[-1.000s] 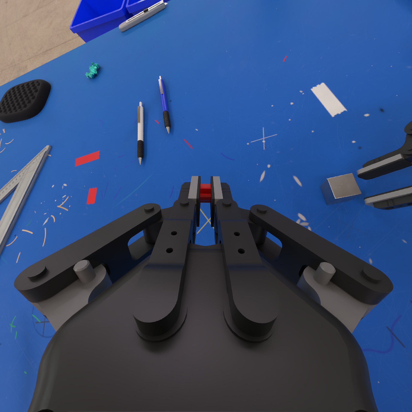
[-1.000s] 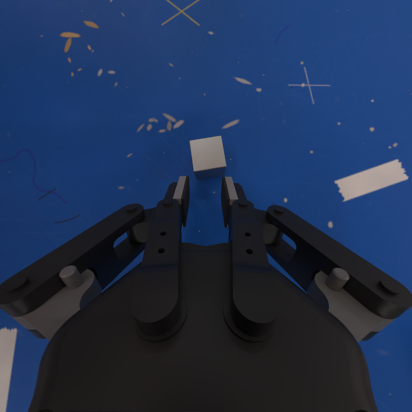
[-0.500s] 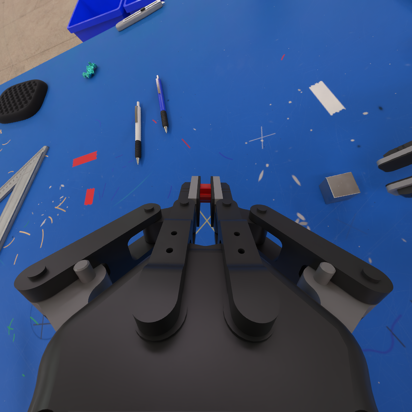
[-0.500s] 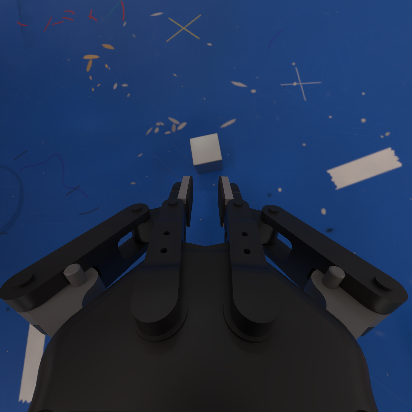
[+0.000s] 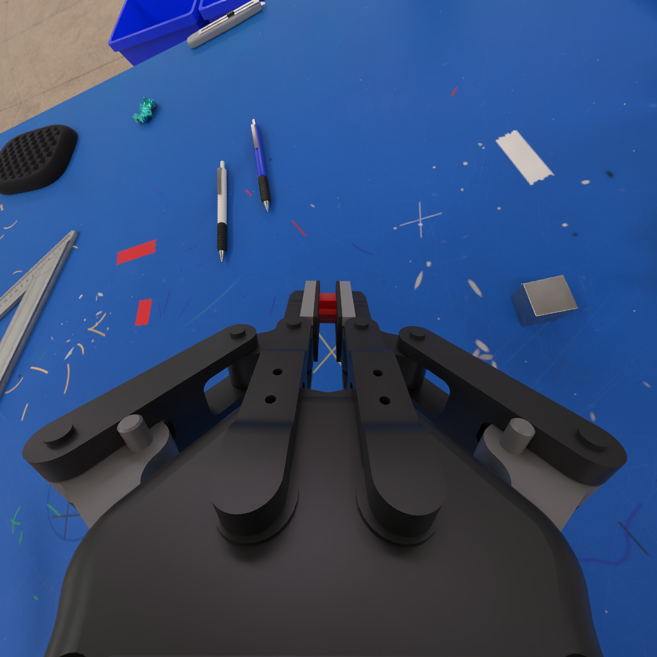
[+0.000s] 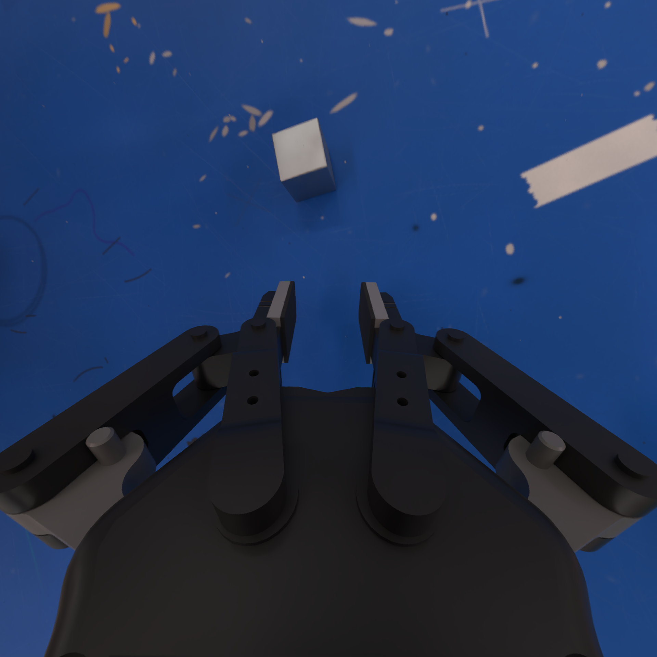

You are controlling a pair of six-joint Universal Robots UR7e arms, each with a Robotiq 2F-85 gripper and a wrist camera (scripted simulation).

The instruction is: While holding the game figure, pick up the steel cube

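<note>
My left gripper [image 5: 327, 298] is shut on a small red game figure [image 5: 327, 306], held above the blue table. Only the figure's top shows between the pads. The steel cube [image 5: 545, 298] lies on the table to the right of the left gripper. In the right wrist view the steel cube [image 6: 303, 156] sits ahead and slightly left of my right gripper [image 6: 327, 302], apart from it. The right gripper is open and empty. It does not show in the left wrist view.
A white pen [image 5: 221, 209] and a blue pen [image 5: 260, 165] lie ahead left. A metal ruler [image 5: 32, 298], a black perforated pad [image 5: 33, 158], a green crumpled scrap [image 5: 145, 111] and blue bins [image 5: 156, 25] with a grey pen [image 5: 224, 25] are farther left. White tape strip [image 6: 590, 161].
My right gripper has drawn back from the steel cube, out of the left wrist view, and its jaws have spread wider. The left gripper still holds the red figure.
</note>
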